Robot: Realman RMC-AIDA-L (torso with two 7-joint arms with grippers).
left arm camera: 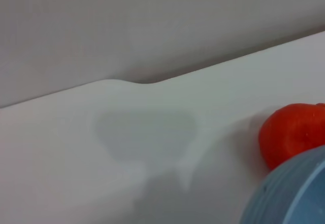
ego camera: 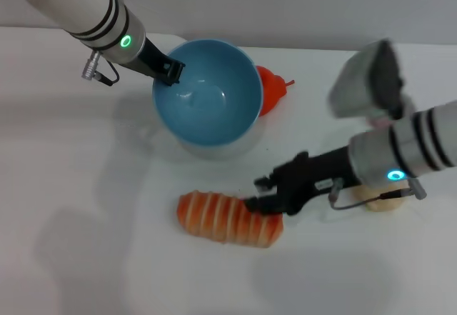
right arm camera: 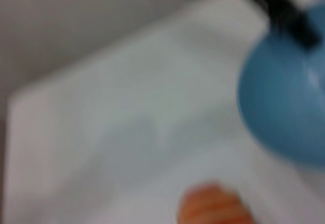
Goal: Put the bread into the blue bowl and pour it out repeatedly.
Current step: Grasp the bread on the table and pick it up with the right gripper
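Observation:
The blue bowl (ego camera: 207, 93) is tilted with its opening toward me, casting a shadow on the white table, and my left gripper (ego camera: 171, 71) is shut on its far-left rim. It is empty. The bread (ego camera: 228, 218) lies on the table in front of the bowl, striped orange-and-cream face up. My right gripper (ego camera: 261, 193) hovers at the bread's right end, fingers apart, the lower one at the loaf's top edge. The right wrist view shows the bowl (right arm camera: 284, 112) and one end of the bread (right arm camera: 216, 206). The bowl's outer wall (left arm camera: 289, 193) fills a corner of the left wrist view.
A red-orange fruit (ego camera: 273, 90) with a stem sits right behind the bowl, also seen as the fruit (left arm camera: 292, 135) beside the bowl wall. A small beige lump (ego camera: 378, 201) lies under my right forearm. The table's far edge meets a grey wall.

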